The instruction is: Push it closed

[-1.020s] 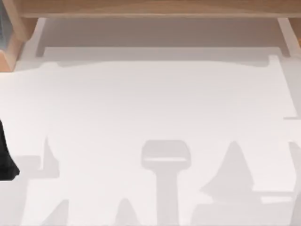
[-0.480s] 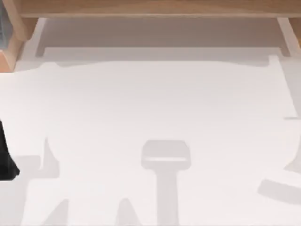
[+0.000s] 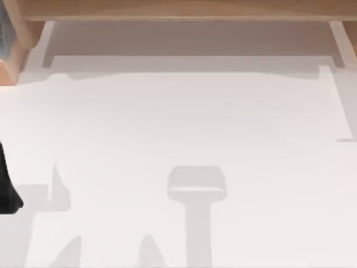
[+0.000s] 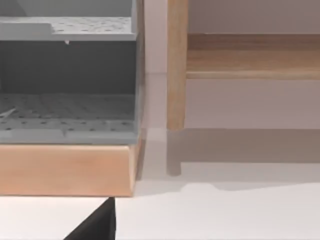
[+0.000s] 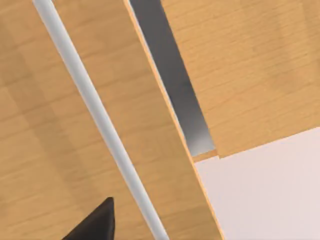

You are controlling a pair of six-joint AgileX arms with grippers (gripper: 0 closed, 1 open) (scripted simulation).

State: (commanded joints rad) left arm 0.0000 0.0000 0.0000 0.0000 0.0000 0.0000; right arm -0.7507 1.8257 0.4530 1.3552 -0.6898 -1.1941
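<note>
Right wrist view had the right gripper (image 5: 94,224) hard up against the wooden front (image 5: 45,115), its dark tip just beside the long bar handle (image 5: 97,117). Whether it was wide or narrow could not be told. A dark gap (image 5: 172,80) ran parallel to the handle between front and carcass (image 5: 240,70), so the front was judged ajar. The push should go square to that gap, right arm nearer; left arm (image 3: 6,192) sat parked at the table's (image 3: 184,123) left edge.

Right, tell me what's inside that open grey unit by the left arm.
The left wrist view shows the open grey unit holding two speckled shelves with nothing visibly lying on them. The unit's wooden base hides none of its inside.
</note>
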